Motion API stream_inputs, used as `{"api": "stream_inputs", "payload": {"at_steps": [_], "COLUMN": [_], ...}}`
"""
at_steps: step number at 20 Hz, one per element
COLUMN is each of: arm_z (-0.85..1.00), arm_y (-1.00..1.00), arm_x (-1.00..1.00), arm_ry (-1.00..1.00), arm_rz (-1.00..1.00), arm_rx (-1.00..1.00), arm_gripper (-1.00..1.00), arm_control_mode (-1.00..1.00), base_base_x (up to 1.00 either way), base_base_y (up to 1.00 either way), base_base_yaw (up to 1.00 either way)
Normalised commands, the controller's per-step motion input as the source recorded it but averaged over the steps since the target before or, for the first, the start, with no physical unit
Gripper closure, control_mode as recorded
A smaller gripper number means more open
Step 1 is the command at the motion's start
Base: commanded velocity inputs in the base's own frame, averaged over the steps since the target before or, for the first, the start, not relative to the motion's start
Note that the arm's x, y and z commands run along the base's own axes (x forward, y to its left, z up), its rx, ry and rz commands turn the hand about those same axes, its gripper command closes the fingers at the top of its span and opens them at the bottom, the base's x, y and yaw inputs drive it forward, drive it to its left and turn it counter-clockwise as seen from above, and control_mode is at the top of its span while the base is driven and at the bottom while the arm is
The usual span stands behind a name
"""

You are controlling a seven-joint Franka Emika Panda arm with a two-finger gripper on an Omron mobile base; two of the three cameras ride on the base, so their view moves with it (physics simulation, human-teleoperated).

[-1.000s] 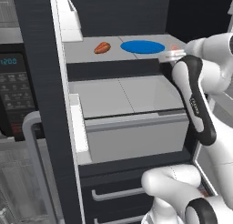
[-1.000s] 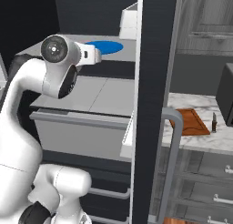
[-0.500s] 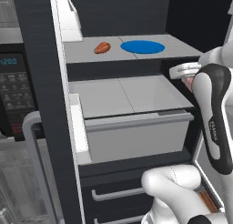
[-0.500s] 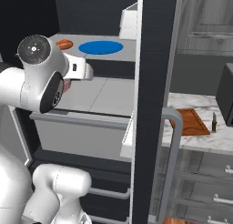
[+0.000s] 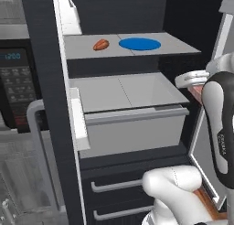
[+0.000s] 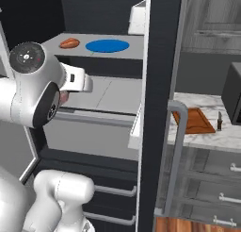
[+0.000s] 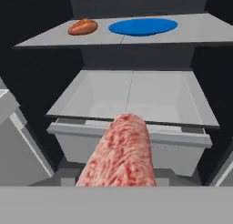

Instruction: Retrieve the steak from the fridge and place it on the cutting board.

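The end effector [image 7: 119, 182] held the steak [image 7: 120, 152] in front of the fridge [image 5: 45, 105] drawer [image 7: 132, 100]. The cutting board [image 6: 192, 120] lay on the counter [image 6: 221, 137] at 3 o'clock.

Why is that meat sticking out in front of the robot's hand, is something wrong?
Nothing looks wrong. The steak is carried in the gripper, just outside the fridge. The drawer sits straight, nothing spilled.

The white arm rises with its elbow bent high and its forearm reaching level toward the open fridge [image 5: 128, 105]. The gripper [image 7: 122, 173] is clamped on the steak [image 7: 123, 150], which juts forward between its fingers.
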Motion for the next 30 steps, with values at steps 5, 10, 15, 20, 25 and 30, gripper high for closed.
{"api": "stream_inputs", "payload": {"at_steps": [5,10,15,20,25,30], "arm_z": [0.0,0.0,0.0,0.0,0.0,0.0], "arm_y": [0.0,0.0,0.0,0.0,0.0,0.0], "arm_x": [0.0,0.0,0.0,0.0,0.0,0.0], "arm_ry": [0.0,0.0,0.0,0.0,0.0,0.0], "arm_rz": [0.0,0.0,0.0,0.0,0.0,0.0], "arm_rx": [0.0,0.0,0.0,0.0,0.0,0.0], "arm_gripper": [1.0,1.0,1.0,1.0,1.0,1.0], "arm_control_mode": [1.0,1.0,1.0,1.0,1.0,1.0], "base_base_x": [-1.0,-1.0,-1.0,-0.28,0.36,0.7], "base_base_y": [0.0,0.0,0.0,-0.71,-1.0,-1.0], "base_base_yaw": [0.0,0.0,0.0,-0.16,-0.15,-0.12]}}
